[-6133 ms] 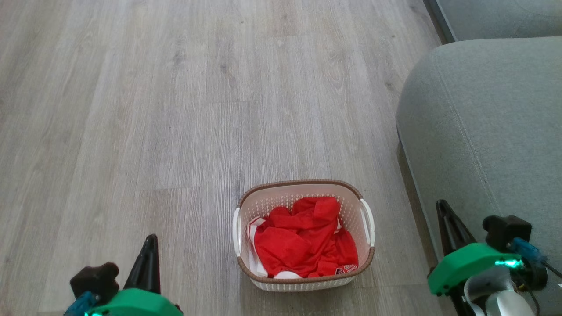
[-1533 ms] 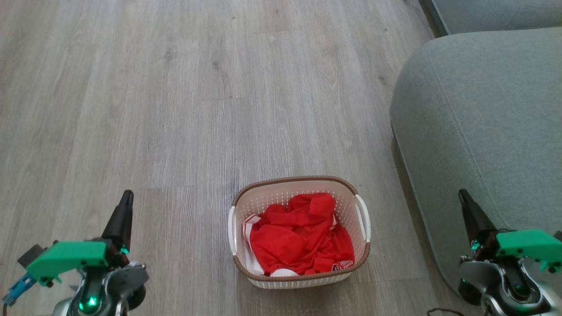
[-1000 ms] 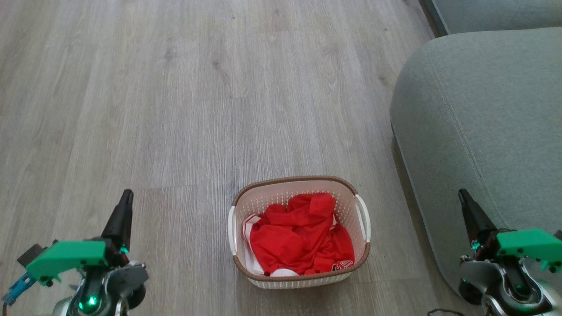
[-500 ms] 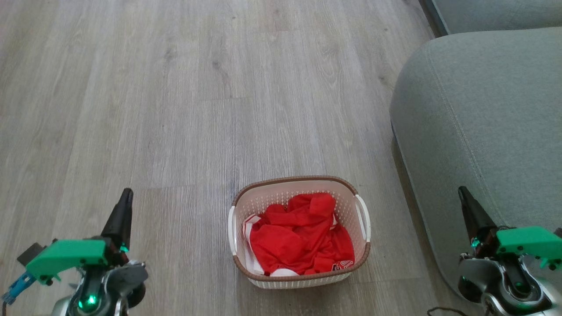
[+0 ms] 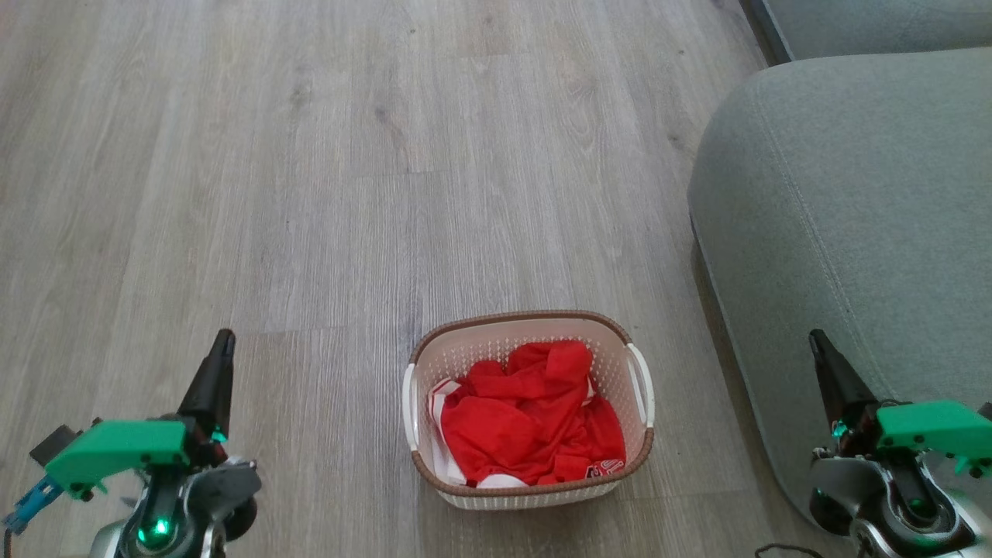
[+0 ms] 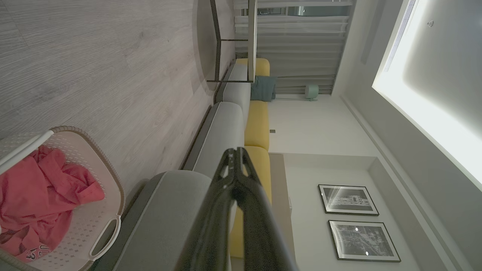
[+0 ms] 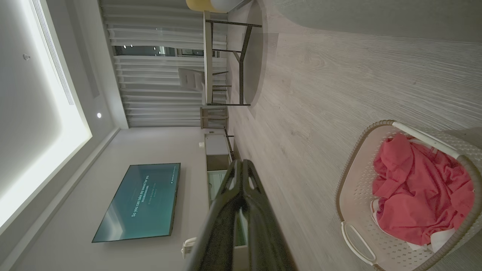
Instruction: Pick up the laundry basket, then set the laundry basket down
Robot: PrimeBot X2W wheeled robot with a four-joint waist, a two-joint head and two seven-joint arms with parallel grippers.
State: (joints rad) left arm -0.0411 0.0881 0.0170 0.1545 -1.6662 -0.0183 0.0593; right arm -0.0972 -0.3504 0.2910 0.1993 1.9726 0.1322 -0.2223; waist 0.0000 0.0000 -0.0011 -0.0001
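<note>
The laundry basket [image 5: 425, 345] stands on the wood floor at the lower middle of the head view, cream with a brown rim and white side handles, holding red clothing [image 5: 531, 411]. The basket [image 6: 94, 222] lies at the lower left of the left wrist view, and the basket [image 7: 357, 195] sits at the right of the right wrist view. My left gripper [image 5: 221, 345] is well to the basket's left, shut and holding nothing, its fingertips [image 6: 235, 152] pressed together. My right gripper [image 5: 815, 341] is to the basket's right in front of the sofa, shut and holding nothing, its fingertips [image 7: 241, 162] together.
A grey sofa [image 5: 845, 217] fills the right side, close to the basket's right handle and behind my right gripper. Bare wood floor [image 5: 310, 155] stretches ahead and to the left. Farther off stand a dark-legged table [image 7: 226, 60] and a wall screen [image 7: 139, 201].
Over six seconds both arms turned and swung outward from the basket. In the last second both grippers barely moved, and the basket stayed put.
</note>
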